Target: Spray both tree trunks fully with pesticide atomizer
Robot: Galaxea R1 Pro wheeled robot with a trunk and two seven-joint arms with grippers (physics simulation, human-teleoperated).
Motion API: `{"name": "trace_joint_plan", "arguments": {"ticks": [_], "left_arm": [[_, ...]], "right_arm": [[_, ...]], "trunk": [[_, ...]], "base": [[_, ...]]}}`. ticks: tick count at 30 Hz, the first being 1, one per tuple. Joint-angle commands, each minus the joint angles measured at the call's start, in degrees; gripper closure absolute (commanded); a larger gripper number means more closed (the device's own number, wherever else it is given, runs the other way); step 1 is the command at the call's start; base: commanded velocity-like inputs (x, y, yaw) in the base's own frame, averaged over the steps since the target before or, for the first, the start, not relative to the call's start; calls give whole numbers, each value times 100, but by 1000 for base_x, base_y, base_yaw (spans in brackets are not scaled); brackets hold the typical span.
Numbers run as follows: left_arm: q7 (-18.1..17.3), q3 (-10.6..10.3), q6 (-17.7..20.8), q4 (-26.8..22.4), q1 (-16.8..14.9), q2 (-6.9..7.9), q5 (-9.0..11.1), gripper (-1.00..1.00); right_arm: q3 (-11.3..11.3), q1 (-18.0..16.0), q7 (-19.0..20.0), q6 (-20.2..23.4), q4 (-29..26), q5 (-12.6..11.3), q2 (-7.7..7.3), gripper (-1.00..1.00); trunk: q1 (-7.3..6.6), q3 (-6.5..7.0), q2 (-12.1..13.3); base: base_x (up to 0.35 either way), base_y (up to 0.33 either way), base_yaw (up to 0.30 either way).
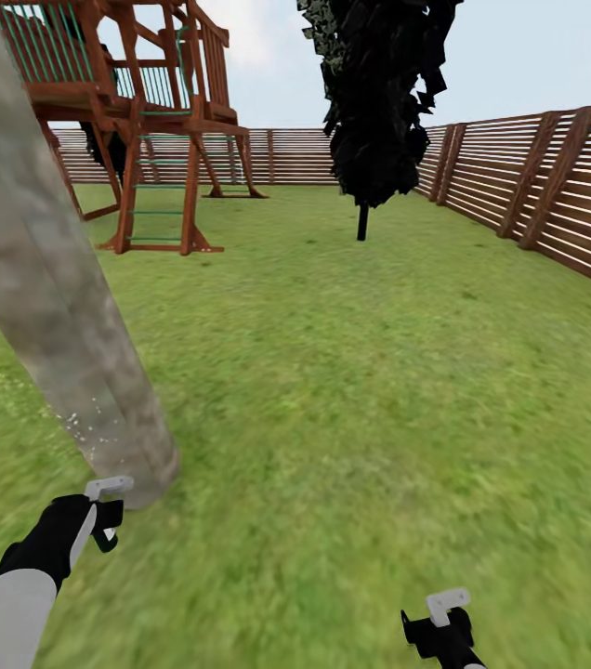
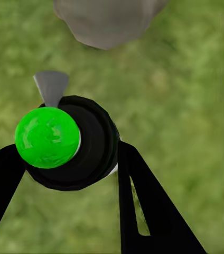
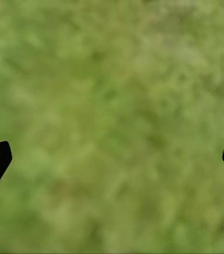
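Over green lawn (image 1: 351, 390) | left gripper (image 2: 64, 159) clamped around black round-bodied atomizer with bright green cap (image 2: 47, 136), grey nozzle toward thick mottled beige-grey tree trunk (image 1: 49, 279), white specks (image 1: 82, 423) near its base | right gripper (image 3: 112, 159) spread wide, holding nothing

White-sleeved left arm (image 1: 7, 609) with black wrist, black tapered jaws, pale grey bracket near each gripper

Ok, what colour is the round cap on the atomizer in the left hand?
Bright green cap on a black atomizer body; clearest in the left wrist view.
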Motion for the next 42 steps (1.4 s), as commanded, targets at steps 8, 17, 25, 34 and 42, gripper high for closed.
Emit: {"name": "trace_joint_plan", "arguments": {"ticks": [8, 17, 25, 34, 42], "left_arm": [[324, -41, 2, -1, 0, 1, -7, 100], [284, -40, 17, 8, 0, -92, 6, 100], [320, -44, 18, 8, 0, -88, 6, 100], [324, -53, 18, 8, 0, -103, 6, 100], [286, -19, 50, -159, -70, -64, 8, 100]], "right_arm": [[0, -2, 1, 0, 0, 0, 0, -100], [4, 2, 5, 0, 3, 0, 4, -100], [0, 0, 6, 0, 2, 0, 5, -100], [0, -1, 3, 0, 4, 0, -9, -100], [0, 0, -1, 0, 0, 0, -9, -100]], "trunk": [[0, 0, 0], [0, 0, 0], [0, 0, 0], [0, 0, 0], [0, 0, 0]], "base": [[113, -258, 251], [218, -200, 271], [197, -215, 269], [218, -208, 30], [-56, -130, 163]]}}
